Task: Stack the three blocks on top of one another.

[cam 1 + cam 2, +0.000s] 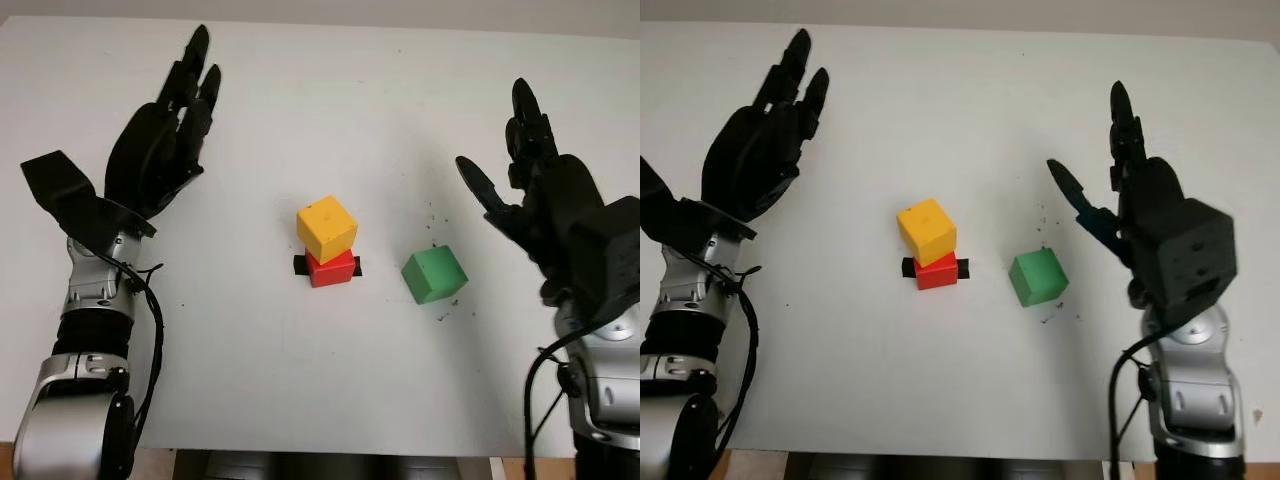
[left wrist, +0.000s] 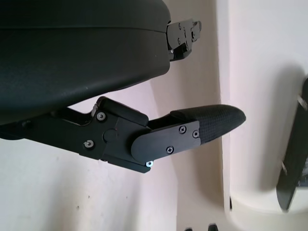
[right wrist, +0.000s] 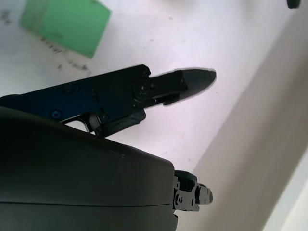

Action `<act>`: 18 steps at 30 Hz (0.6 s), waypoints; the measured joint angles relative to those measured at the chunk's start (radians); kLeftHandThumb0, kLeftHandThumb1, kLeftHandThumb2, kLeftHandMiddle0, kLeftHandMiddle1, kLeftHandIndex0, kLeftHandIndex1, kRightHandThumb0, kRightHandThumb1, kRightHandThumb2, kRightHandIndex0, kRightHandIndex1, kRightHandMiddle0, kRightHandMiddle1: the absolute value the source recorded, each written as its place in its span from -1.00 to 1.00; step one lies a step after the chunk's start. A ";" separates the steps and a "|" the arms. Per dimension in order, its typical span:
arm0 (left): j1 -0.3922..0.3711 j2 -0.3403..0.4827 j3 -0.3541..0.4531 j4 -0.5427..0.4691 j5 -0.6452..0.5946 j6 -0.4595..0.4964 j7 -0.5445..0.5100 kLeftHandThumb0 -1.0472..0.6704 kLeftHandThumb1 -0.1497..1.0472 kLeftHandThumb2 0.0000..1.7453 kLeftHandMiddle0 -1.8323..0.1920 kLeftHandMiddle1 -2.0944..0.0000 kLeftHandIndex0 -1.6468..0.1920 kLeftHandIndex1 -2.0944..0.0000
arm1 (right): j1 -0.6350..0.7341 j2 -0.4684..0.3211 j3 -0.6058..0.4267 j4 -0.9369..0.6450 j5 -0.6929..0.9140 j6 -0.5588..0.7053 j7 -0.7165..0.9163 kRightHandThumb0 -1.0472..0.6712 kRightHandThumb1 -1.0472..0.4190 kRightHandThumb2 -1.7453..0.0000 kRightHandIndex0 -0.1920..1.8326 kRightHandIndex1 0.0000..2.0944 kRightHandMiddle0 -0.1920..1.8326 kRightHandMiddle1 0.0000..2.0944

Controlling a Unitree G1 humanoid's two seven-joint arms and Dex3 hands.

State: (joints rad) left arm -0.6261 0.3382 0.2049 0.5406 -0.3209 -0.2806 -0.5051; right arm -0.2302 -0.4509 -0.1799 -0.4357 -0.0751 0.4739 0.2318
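Black right hand [image 1: 530,200] hangs open, holding nothing; the green block [image 1: 434,274] lies just inward of it on the table [image 1: 300,100]. Beyond, yellow block [image 1: 326,228] tops red block [image 1: 331,269]. Left hand [image 1: 160,140] open, well apart.

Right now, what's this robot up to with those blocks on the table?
It is stacking blocks, and two of three are done: the yellow block sits on the red block at the middle of the white table, turned a little askew. The green block lies alone on the table, to the right of the stack. The right hand is open just beyond it; the left hand is open, far off to the left.
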 measured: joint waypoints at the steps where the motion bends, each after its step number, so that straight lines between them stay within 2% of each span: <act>1: 0.026 -0.009 0.002 -0.027 0.001 0.013 0.021 -0.60 1.00 -0.17 1.00 1.00 1.00 1.00 | -0.003 -0.031 0.000 -0.013 -0.008 0.010 0.023 -0.41 -0.83 0.96 -0.82 -0.91 -0.78 -0.91; 4: 0.091 -0.029 0.003 -0.092 0.009 0.042 0.064 -0.60 1.00 -0.13 1.00 1.00 1.00 1.00 | -0.009 -0.142 0.011 -0.051 -0.067 0.018 0.096 -0.53 -0.79 0.95 -0.66 -0.84 -0.64 -0.87; 6: 0.110 -0.030 0.005 -0.116 0.008 0.069 0.077 -0.64 1.00 -0.18 1.00 1.00 1.00 1.00 | -0.012 -0.220 0.021 -0.079 -0.117 0.016 0.139 -0.51 -0.72 0.96 -0.52 -0.79 -0.52 -0.84; 9: 0.111 -0.031 0.023 -0.129 -0.014 0.100 0.082 -0.66 1.00 -0.23 1.00 1.00 1.00 1.00 | -0.028 -0.289 0.033 -0.105 -0.158 -0.009 0.188 -0.46 -0.66 0.96 -0.42 -0.75 -0.42 -0.80; 14: 0.118 -0.032 0.052 -0.165 -0.037 0.113 0.097 -0.64 1.00 -0.22 1.00 1.00 1.00 1.00 | -0.058 -0.405 0.094 -0.132 -0.242 -0.015 0.312 -0.44 -0.61 0.95 -0.40 -0.78 -0.38 -0.84; 18: 0.126 -0.032 0.061 -0.169 -0.038 0.119 0.111 -0.64 1.00 -0.21 1.00 1.00 1.00 1.00 | -0.071 -0.463 0.146 -0.151 -0.316 -0.040 0.382 -0.44 -0.61 0.94 -0.47 -0.84 -0.38 -0.90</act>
State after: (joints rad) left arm -0.5002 0.3063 0.2658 0.3720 -0.3587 -0.1614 -0.3946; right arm -0.3010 -0.9136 -0.0334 -0.5871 -0.3914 0.4344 0.6137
